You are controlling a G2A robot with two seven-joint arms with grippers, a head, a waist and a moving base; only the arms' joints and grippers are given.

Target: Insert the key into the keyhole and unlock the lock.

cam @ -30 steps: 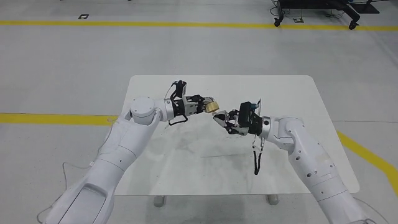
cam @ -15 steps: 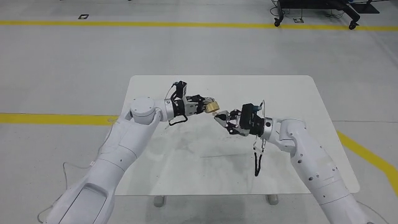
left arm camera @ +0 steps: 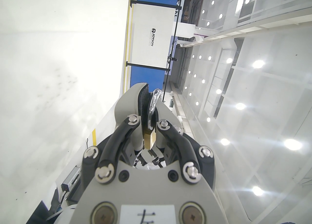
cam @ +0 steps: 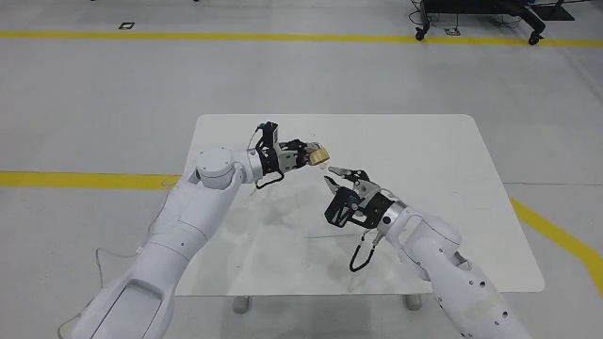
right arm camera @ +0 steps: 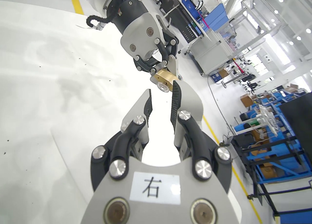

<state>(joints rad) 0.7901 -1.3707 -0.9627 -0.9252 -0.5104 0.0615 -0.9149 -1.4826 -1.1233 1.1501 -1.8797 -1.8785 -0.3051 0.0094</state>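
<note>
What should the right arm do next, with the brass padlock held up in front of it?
Probably ease the right gripper forward to the small brass padlock: its fingers stand open, empty and apart from the padlock, whose keyhole end, the clear-headed key already in it, faces them, clamped in the left gripper.

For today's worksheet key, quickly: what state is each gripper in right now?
Left gripper: closed, holding the lock.
Right gripper: open, holding nothing.

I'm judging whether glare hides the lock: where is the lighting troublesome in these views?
Left wrist view: the table is washed out white and ceiling lamps flare into streaks, yet the lock in the left gripper is readable. Right wrist view: the lock is evenly lit, key showing in the keyhole. Top view: even light, no glare.
</note>
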